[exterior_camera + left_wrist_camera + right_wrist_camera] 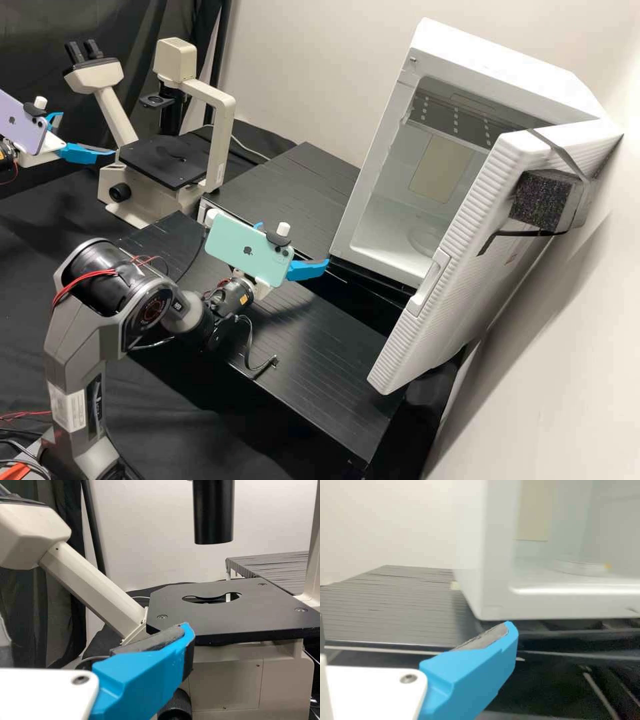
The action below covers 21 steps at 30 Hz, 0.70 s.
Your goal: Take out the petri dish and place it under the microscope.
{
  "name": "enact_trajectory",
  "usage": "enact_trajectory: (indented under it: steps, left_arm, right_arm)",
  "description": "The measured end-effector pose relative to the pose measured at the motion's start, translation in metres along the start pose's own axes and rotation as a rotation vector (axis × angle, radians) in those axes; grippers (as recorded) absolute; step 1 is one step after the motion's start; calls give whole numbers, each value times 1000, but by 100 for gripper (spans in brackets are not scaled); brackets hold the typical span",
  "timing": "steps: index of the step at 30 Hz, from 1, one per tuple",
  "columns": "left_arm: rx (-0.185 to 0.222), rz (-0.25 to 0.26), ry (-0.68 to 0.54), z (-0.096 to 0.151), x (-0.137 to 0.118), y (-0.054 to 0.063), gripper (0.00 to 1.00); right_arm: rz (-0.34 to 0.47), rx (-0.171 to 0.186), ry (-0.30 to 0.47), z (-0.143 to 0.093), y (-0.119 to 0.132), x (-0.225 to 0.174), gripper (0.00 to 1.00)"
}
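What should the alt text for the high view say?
A white cabinet with its door open holds a clear round dish on its floor; the open right end effector is outside, near a front corner. The open left end effector is by the microscope.

High view: two arms, two grippers, two phones; one microscope stands at ten o'clock, one incubator at two, one dish at three.
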Motion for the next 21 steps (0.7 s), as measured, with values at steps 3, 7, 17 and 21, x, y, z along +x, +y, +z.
enact_trajectory:
  steps: [3,7,17,21]
  left_arm:
    - [0,0,0,0,0,0,100]
    - [0,0,0,0,0,0,100]
    - [0,0,0,0,0,0,100]
    - [0,0,0,0,0,0,100]
  right_arm:
    - [46,18,-34,15,12,-7,100]
    - [117,27,-66,30,30,-11,100]
    - [281,-3,-72,48,83,19,100]
    - [287,-17,-68,52,101,42,100]
